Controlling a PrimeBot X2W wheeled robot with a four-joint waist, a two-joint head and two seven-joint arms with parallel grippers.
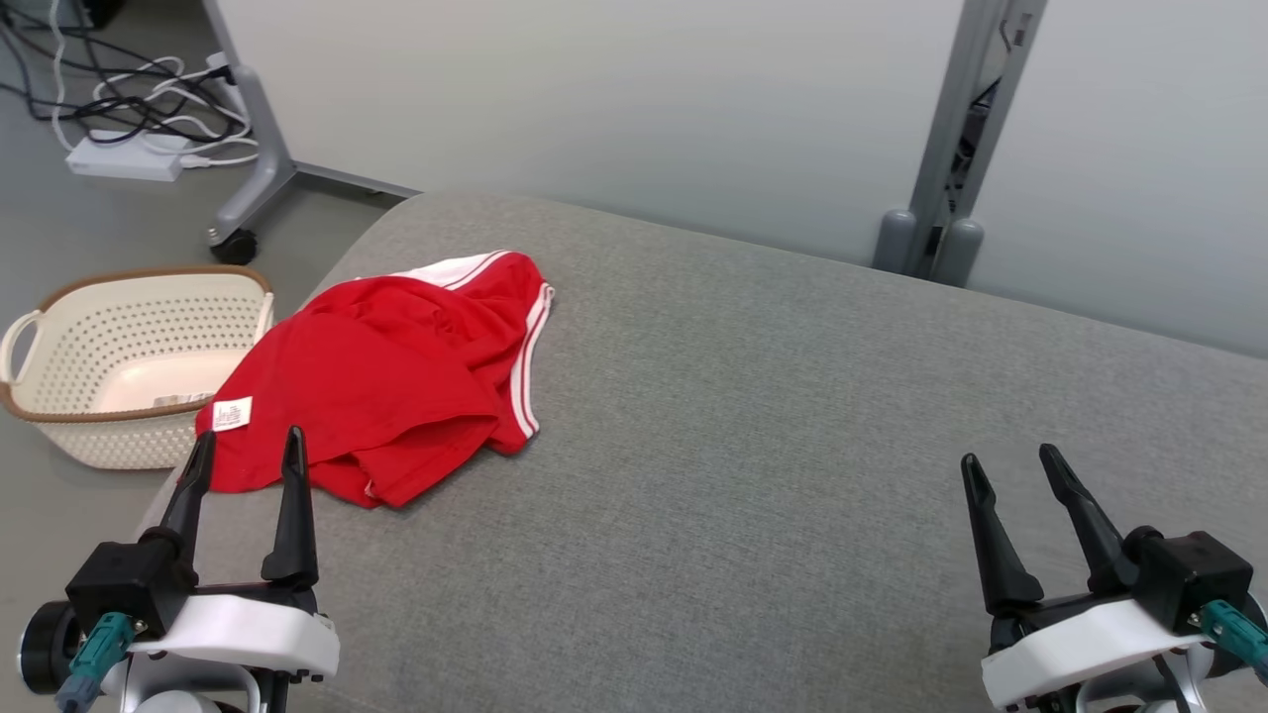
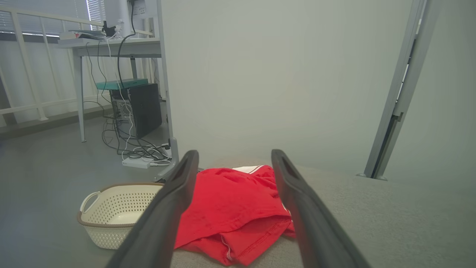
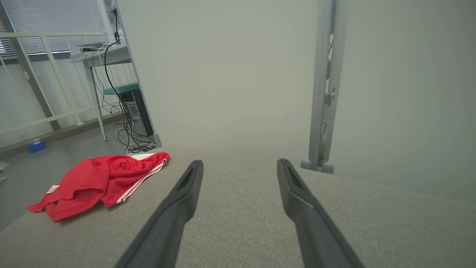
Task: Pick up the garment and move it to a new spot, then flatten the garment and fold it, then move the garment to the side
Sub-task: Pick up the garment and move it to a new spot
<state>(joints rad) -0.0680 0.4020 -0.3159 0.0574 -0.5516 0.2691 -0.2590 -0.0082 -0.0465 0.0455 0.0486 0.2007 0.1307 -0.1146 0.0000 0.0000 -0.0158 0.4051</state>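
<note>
Grey woven-fabric tabletop [image 1: 792,446], one rounded corner at upper left of the head view; pale matte wall panels behind.

- Garment [image 1: 386,386]: one. Red knit, crumpled, with paired white stripes along its edges and one white label [image 1: 232,413]. It lies centre-left of frame, by the tabletop's left edge.
- Basket [image 1: 119,446]: one. Cream perforated plastic with a brown rim and loop handles, on the floor at far left.
- Left gripper [image 1: 250,436], lower left: two dark tapered fingers, spread, nothing between them; tips overlap the garment's lower hem, without contact.
- Right gripper [image 1: 1008,456], lower right: two fingers, likewise spread and empty, well apart from the garment.
</note>
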